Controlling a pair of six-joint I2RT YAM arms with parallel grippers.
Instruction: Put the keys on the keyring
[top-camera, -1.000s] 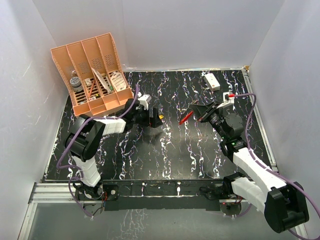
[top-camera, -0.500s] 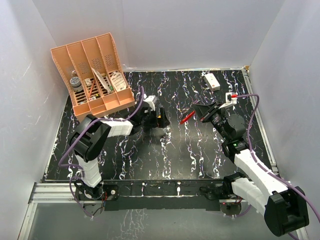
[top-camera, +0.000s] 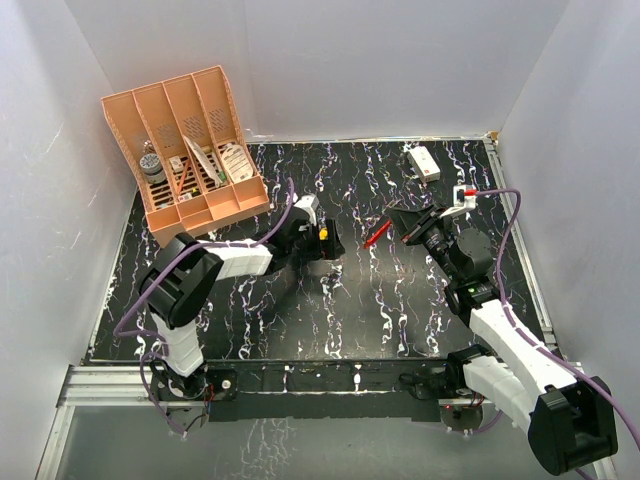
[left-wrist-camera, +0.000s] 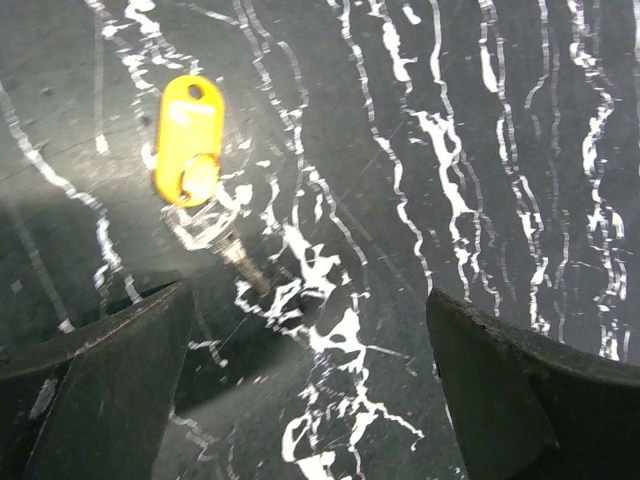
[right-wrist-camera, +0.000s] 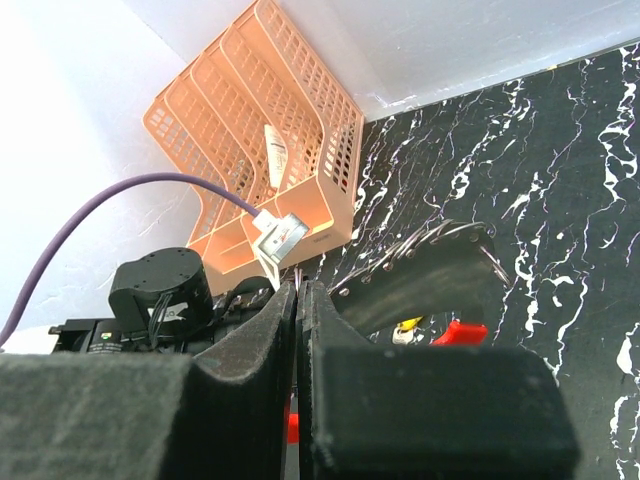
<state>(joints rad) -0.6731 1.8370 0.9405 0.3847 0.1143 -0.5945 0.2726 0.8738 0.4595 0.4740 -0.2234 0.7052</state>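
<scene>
The left gripper (top-camera: 326, 243) sits low over the yellow-headed key (top-camera: 324, 233). The right gripper (top-camera: 396, 224) grips the red keyring (top-camera: 374, 236), near the key.

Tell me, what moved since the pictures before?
The left gripper slid right, jaws open, to hover by the yellow-headed key; it grabbed nothing. The right gripper stayed shut on the red keyring, barely shifting. The key, orange rack and white box stayed put.

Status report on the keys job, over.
Left hand open above yellow-headed key. Right hand shut on red keyring. Nothing seen between them.
</scene>
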